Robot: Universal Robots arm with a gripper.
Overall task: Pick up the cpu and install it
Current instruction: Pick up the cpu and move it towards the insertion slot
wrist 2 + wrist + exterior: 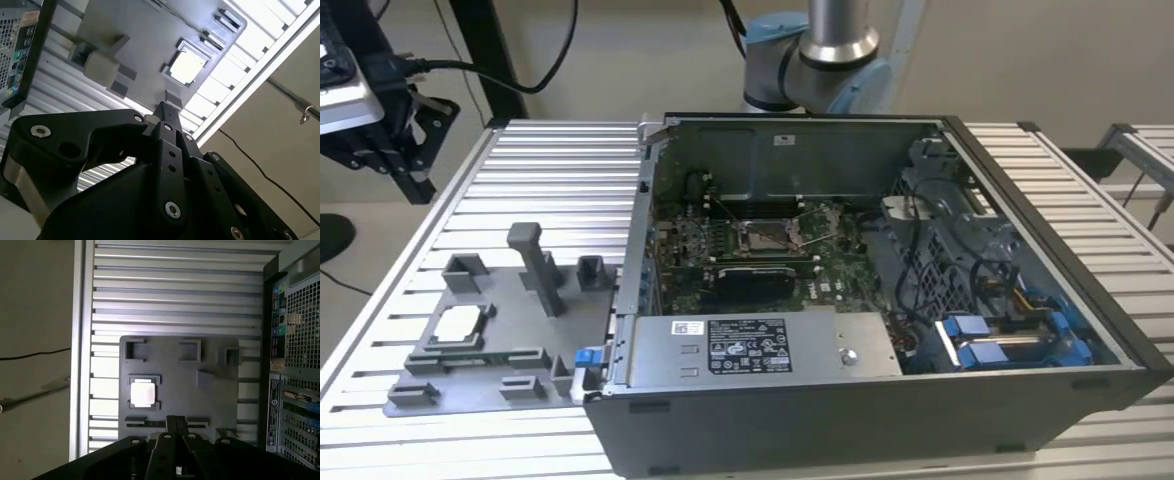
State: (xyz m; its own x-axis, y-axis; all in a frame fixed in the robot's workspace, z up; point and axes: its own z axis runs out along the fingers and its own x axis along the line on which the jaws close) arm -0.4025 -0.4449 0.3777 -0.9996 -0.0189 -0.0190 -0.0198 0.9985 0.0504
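Hovering over the grey fixture plate [210,405], the pincer [176,421] is holding its fingers pressed together, gripping nothing.

In both wrist views the cpu [143,394] is lying flat, silvery top up, in a framed recess of the plate, apart from the pincer's tips. In the exterior view the plate is resting on the ribbed tabletop [534,160], just beside the open computer case [1014,400] on the exterior view's left. A grey upright post [536,265] is standing on the plate between the cpu and the case. The motherboard socket [767,235] is sitting inside the case, well apart from the cpu.
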